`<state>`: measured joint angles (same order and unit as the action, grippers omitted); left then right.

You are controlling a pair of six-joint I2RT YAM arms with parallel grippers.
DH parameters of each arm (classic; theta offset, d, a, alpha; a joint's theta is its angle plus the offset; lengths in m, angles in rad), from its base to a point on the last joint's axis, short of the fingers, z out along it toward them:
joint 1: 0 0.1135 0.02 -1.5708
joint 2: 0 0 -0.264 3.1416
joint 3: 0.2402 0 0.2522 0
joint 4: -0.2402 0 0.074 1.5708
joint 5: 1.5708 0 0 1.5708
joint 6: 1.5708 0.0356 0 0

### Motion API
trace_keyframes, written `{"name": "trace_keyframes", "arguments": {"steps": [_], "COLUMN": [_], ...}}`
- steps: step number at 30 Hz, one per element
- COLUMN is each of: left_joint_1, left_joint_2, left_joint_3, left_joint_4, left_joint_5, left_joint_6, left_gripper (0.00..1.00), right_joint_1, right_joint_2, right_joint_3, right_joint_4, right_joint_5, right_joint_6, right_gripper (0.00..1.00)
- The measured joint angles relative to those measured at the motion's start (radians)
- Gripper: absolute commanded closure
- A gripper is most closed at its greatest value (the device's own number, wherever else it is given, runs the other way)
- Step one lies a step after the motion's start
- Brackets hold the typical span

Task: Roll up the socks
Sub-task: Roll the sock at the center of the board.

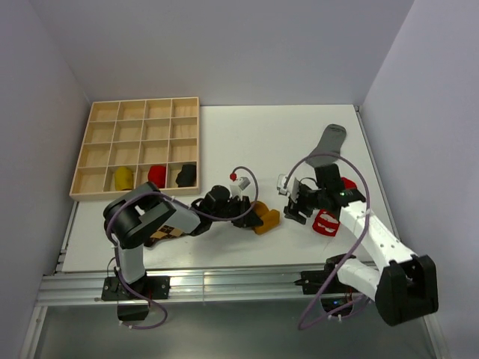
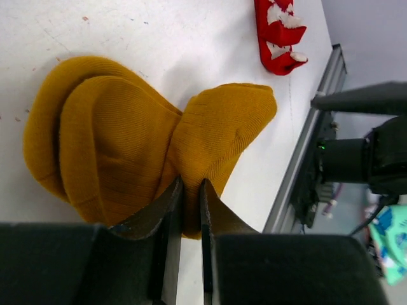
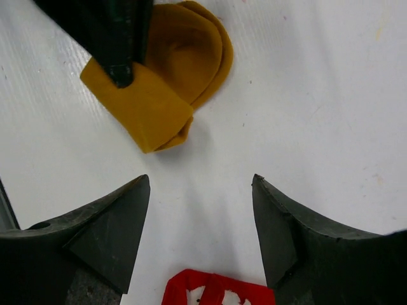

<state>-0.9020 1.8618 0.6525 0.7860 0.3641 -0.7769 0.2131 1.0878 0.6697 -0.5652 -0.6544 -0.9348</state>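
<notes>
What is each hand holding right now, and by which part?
Left hand pinches the mustard socks by a fold at their edge; right hand is open, holding nothing.

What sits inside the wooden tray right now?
The wooden tray holds three bundles in its nearest row: mustard bundle, red bundle, black bundle. Cell walls hide their lower parts.

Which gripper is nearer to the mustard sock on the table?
Left. The left gripper is pinched on the mustard sock. The right gripper hangs open off to the side, apart from it, near the red sock.
</notes>
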Motion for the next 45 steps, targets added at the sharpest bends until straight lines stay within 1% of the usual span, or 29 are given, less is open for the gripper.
{"name": "trace_keyframes", "arguments": {"steps": [5, 9, 16, 19, 27, 34, 38, 40, 42, 45], "left_joint_1": [0.066, 0.094, 0.111, 0.113, 0.122, 0.128, 0.13, 0.131, 0.133, 0.136], "left_joint_2": [0.042, 0.055, 0.072, 0.076, 0.089, 0.093, 0.093, 0.093, 0.095, 0.098], "left_joint_3": [0.044, 0.052, 0.051, 0.057, 0.073, 0.083, 0.094, 0.1, 0.109, 0.123], "left_joint_4": [-0.041, -0.055, -0.046, -0.051, -0.066, -0.081, -0.102, -0.114, -0.129, -0.153], "left_joint_5": [0.134, 0.181, 0.215, 0.221, 0.246, 0.26, 0.269, 0.275, 0.283, 0.297], "left_joint_6": [-0.052, -0.082, -0.117, -0.12, -0.127, -0.126, -0.119, -0.115, -0.104, -0.092], "left_gripper": [1.0, 1.0, 1.0, 1.0, 1.0, 1.0, 1.0, 1.0, 1.0, 1.0], "right_joint_1": [0.032, 0.097, 0.26, 0.308, 0.377, 0.402, 0.404, 0.407, 0.408, 0.409], "right_joint_2": [-0.126, -0.18, -0.168, -0.153, -0.135, -0.014, 0.045, 0.071, 0.098, 0.124], "right_joint_3": [-0.083, -0.145, -0.241, -0.258, -0.288, -0.296, -0.295, -0.286, -0.274, -0.257], "right_joint_4": [0.036, 0.071, 0.179, 0.229, 0.381, 0.45, 0.485, 0.505, 0.521, 0.514], "right_joint_5": [-0.016, 0.0, 0.087, 0.117, 0.196, 0.237, 0.246, 0.249, 0.254, 0.267], "right_joint_6": [-0.061, -0.088, -0.096, -0.095, -0.085, -0.11, -0.119, -0.122, -0.124, -0.126], "right_gripper": [0.24, 0.24, 0.23, 0.23, 0.23, 0.25, 0.31, 0.37, 0.51, 0.64]}}
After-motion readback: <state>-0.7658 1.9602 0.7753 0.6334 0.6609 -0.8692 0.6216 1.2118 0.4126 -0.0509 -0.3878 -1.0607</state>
